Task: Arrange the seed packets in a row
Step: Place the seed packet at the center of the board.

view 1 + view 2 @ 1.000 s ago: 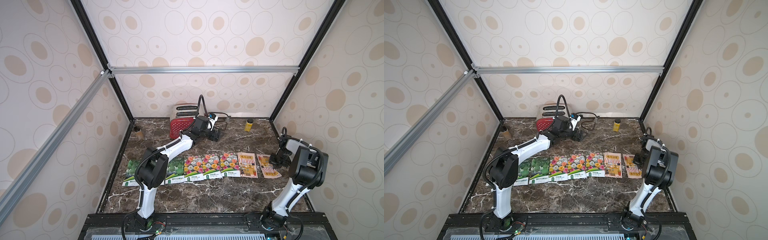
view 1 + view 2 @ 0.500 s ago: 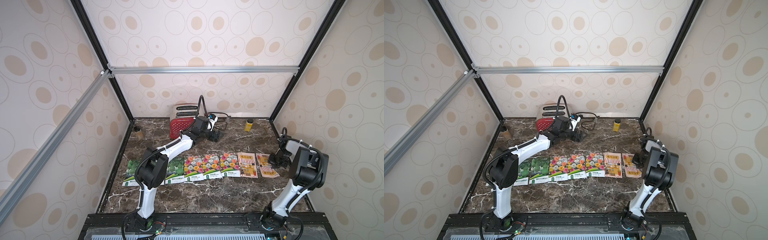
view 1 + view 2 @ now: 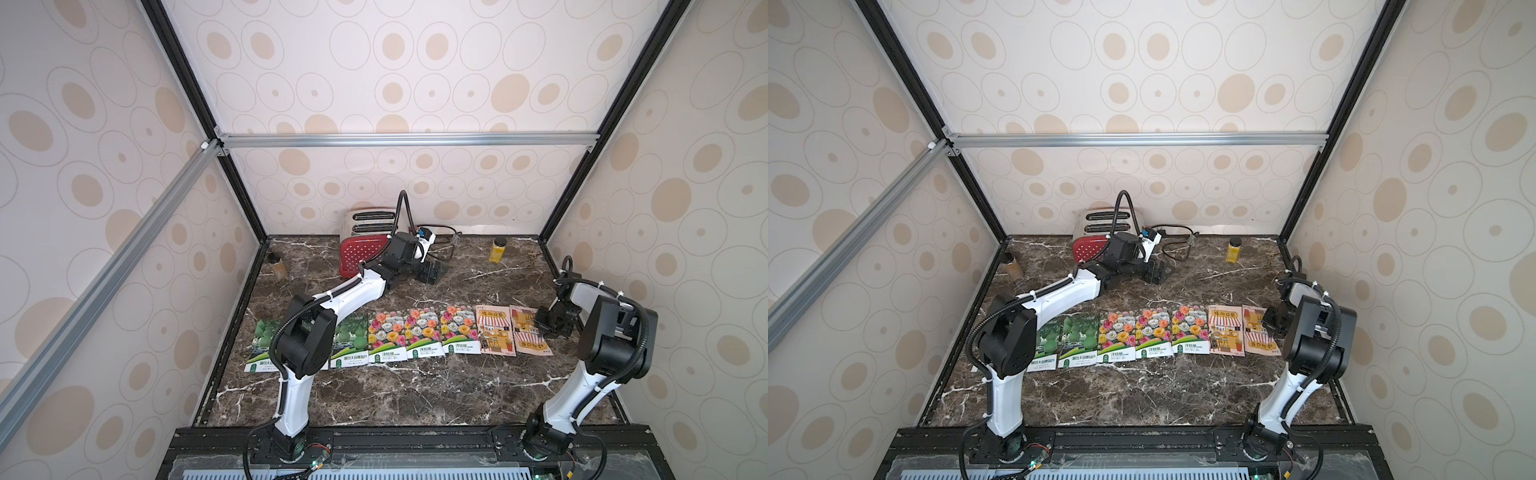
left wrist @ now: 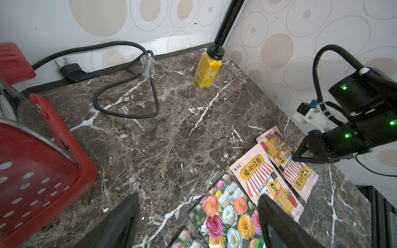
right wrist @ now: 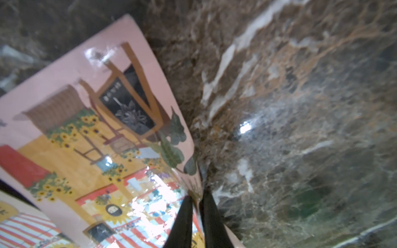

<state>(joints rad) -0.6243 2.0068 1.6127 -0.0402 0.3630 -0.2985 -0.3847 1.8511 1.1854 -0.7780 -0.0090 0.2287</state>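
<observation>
The row of seed packets [image 3: 422, 332] is basically laid out across the middle of the table [image 3: 415, 395]. Green ones are on the robot's left (partly behind the left arm's elbow), flower ones in the middle, and two peach shop ones on the right.

The bit that matters is the end packet [image 3: 528, 332], last on the right. The right gripper [image 3: 541, 329] sits at its outer long edge, so the packet lies straight inward from the tool, toward the row. In the right wrist view the fingers [image 5: 182, 219] are almost together with that edge in the slit between them. The packet curls up a little there, so I read it as a light pinch on that packet and nothing else.

Its long axis runs front to back like the others, but slightly skewed. The far end touches the peach neighbour [image 3: 494, 332] and the near end drifts outward.

The left gripper [image 3: 432, 275] is spread wide and empty, way back beside the toaster [image 3: 361, 257], so the right arm is clearly the closer one. My guess is any exit should go outward, away from the row, or the packet gets dragged more crooked.
</observation>
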